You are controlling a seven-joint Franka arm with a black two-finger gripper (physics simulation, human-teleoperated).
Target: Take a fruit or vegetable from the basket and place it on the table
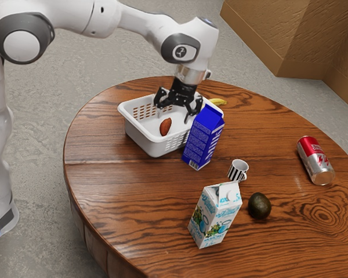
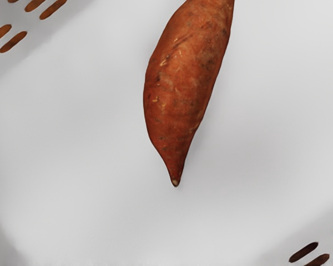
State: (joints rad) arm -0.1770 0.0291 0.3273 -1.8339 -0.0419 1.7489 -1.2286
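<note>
The gripper (image 1: pixel 173 116) has 2 fingers spread; descending for the sweet potato (image 1: pixel 166 127), it could clip the close blue carton (image 1: pixel 202 139), 4 o'clock from it in the exterior view.

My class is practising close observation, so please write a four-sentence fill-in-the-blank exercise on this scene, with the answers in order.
The open pincer hangs above the white slotted ____.
The tall carton beside that container is coloured ____.
The small mug is patterned with black and white ____.
The metal can is coloured silver and ____.

Missing words: basket; blue; stripes; red.
</note>
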